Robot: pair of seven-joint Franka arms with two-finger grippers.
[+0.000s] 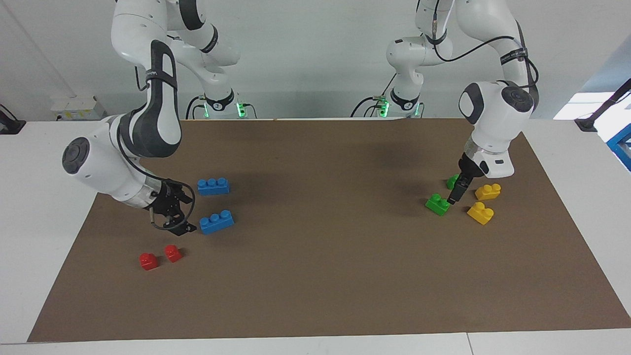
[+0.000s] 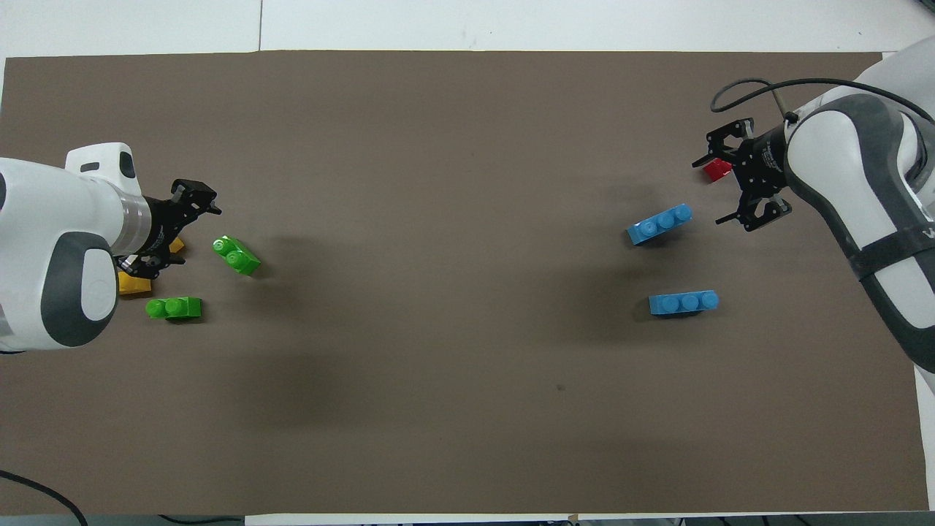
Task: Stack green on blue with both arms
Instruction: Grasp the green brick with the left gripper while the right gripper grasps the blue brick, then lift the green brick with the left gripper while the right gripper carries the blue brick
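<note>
Two green bricks lie toward the left arm's end: the farther one [image 1: 438, 203] [image 2: 236, 256] and the nearer one [image 1: 452, 181] [image 2: 174, 308], partly hidden in the facing view. My left gripper [image 1: 454, 193] [image 2: 182, 239] hangs open well above the table, between the green and yellow bricks, holding nothing. Two blue bricks lie toward the right arm's end: the farther one [image 1: 217, 222] [image 2: 659, 223] and the nearer one [image 1: 213, 186] [image 2: 684, 302]. Open and holding nothing, my right gripper [image 1: 189, 215] [image 2: 708, 191] hovers well above the table near the farther blue brick.
Two yellow bricks [image 1: 480, 213] [image 1: 488, 191] lie by the green ones, mostly under the left gripper in the overhead view. Two red bricks [image 1: 148, 261] [image 1: 172, 253] sit farther out than the right gripper. A brown mat [image 1: 320, 276] covers the table.
</note>
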